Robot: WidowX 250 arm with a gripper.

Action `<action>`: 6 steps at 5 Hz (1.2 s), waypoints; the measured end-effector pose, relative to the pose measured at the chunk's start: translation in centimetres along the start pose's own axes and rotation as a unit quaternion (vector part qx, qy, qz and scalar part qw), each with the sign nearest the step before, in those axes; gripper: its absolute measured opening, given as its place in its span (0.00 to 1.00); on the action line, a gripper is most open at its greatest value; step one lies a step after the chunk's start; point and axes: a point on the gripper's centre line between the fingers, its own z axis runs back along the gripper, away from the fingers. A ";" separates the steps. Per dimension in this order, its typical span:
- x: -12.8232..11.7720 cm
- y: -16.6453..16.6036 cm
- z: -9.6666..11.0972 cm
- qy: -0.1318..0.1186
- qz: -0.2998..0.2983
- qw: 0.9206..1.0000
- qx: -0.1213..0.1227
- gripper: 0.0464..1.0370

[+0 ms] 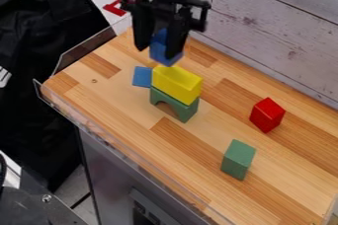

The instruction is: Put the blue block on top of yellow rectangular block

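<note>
The gripper (157,53) grasps one blue block (158,51) above one yellow rectangular block (176,84), with one green arch (190,111) beneath, one blue square (142,77) beside, one red block (267,115) and one green block (237,160) apart.

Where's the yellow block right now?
Camera view: yellow block sits just above centre, on the green arch, image-left of the red block, below the pincer.

Worktop (122,108): striped wood, as I see it
Arch (187,110): opening down
Blue piece (142,77): just beside the arch
Red block (267,115): apart
Green block (238,160): nearest my camera
</note>
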 end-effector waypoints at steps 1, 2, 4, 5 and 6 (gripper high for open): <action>0.1 -0.6 -0.1 -0.003 -0.009 1.000 -0.002 0.50; 0.1 -1.2 -0.9 0.005 -0.016 1.000 -0.005 0.50; 0.5 -1.9 -2.1 0.018 -0.031 0.999 -0.002 0.50; 0.6 -1.9 -2.1 0.017 -0.025 1.000 -0.002 0.50; 0.6 -1.9 -2.1 0.015 -0.019 1.000 -0.001 0.50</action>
